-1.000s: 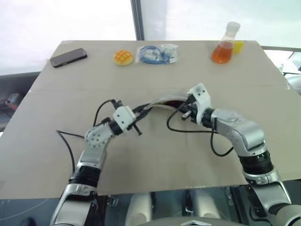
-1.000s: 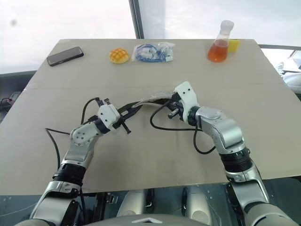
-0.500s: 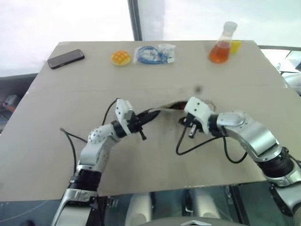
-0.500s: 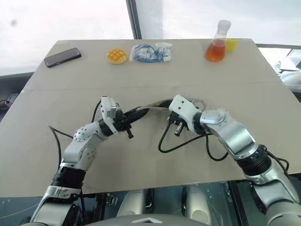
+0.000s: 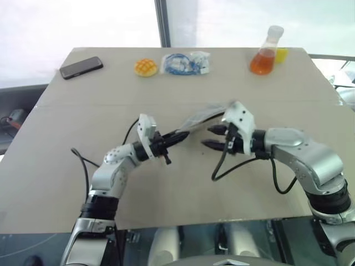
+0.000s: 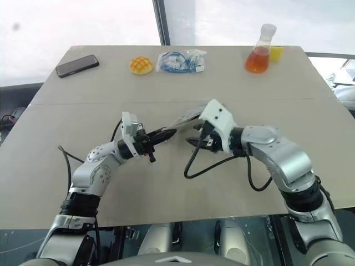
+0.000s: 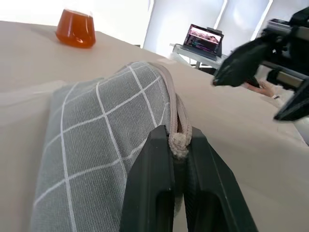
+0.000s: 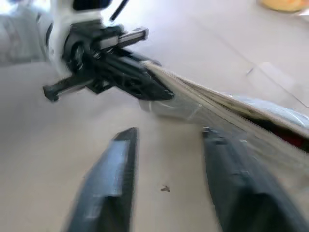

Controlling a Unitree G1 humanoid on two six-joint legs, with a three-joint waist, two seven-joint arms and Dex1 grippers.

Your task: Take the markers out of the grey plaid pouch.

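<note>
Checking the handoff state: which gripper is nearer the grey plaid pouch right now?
Left. The left gripper is shut on the corner of the grey plaid pouch, holding it up. The right gripper is open, empty, just clear of the pouch's other end.

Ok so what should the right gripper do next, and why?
Probably reach back in toward the pouch's open edge and feel for a marker. The left gripper is clamped on one end, lifting the pouch off the table, while the right gripper hangs open and empty beside it.
</note>
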